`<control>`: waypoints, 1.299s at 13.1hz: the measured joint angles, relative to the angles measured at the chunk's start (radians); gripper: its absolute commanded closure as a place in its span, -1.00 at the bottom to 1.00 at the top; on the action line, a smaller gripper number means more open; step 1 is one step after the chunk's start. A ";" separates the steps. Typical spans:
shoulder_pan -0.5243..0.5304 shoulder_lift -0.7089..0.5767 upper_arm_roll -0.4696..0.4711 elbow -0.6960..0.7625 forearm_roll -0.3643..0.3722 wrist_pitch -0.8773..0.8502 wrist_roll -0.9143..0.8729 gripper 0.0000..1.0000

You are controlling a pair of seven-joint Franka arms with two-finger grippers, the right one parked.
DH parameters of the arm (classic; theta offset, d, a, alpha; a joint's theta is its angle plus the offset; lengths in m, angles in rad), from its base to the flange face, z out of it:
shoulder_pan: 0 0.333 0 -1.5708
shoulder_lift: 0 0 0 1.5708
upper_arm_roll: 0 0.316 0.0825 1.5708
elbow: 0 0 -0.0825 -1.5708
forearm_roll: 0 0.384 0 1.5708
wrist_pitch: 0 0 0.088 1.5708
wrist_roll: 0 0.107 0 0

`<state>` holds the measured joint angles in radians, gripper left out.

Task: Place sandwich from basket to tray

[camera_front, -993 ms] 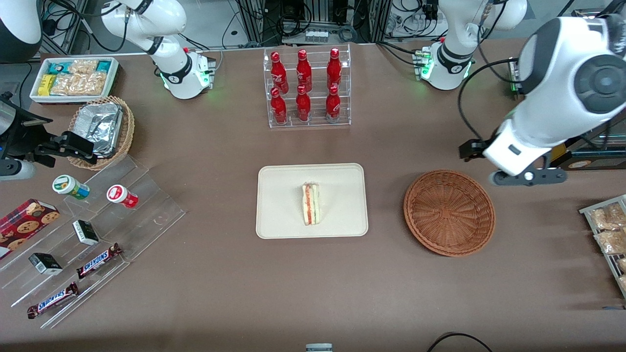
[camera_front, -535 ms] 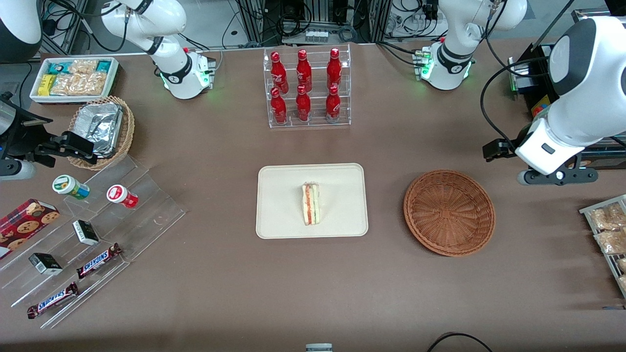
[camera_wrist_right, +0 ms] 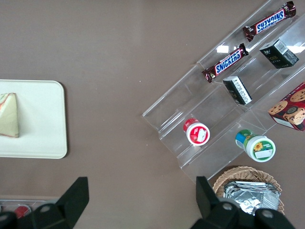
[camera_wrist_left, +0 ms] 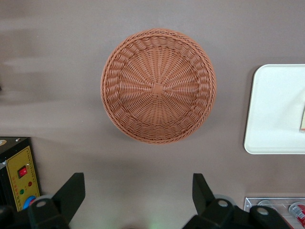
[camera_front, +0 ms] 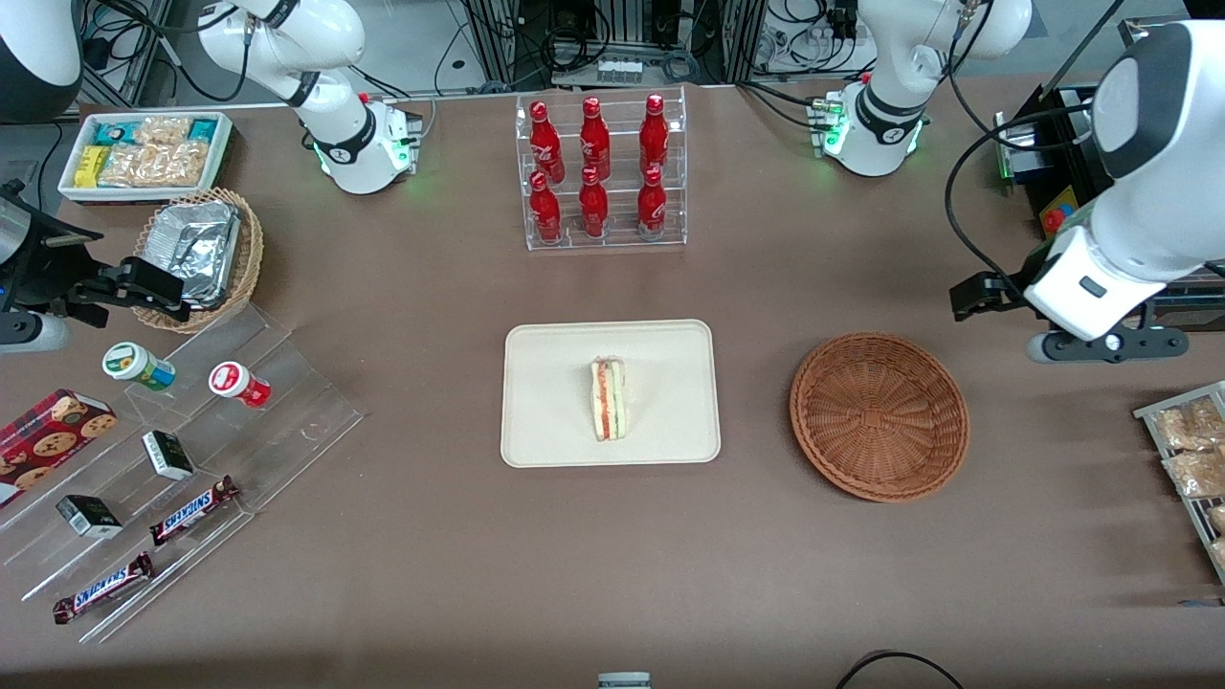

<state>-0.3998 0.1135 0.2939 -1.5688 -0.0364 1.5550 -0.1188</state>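
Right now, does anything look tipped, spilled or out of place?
Nothing stands out. The sandwich lies whole on the tray, the basket sits flat and empty beside it, and the open gripper hangs toward the working arm's end of the table.

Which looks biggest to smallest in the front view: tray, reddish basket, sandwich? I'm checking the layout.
1. tray
2. basket, slightly smaller
3. sandwich, far smallest

The gripper is open, above the table beside the basket.
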 measured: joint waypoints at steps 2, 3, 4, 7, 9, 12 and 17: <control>0.130 0.000 -0.131 0.011 0.000 0.000 0.000 -0.98; 0.205 0.000 -0.208 0.014 0.000 0.000 0.000 -0.98; 0.297 0.000 -0.303 0.016 0.000 -0.001 0.000 -0.98; 0.428 0.000 -0.430 0.017 0.012 -0.023 0.002 -0.98; 0.426 -0.001 -0.433 0.017 0.044 -0.048 0.004 -0.98; 0.380 -0.014 -0.347 0.018 0.058 -0.063 0.046 -0.98; 0.366 -0.016 -0.302 0.018 0.058 -0.067 0.111 -0.98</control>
<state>-0.0333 0.0971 -0.0080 -1.5512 0.0213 1.4881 -0.0077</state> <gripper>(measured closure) 0.004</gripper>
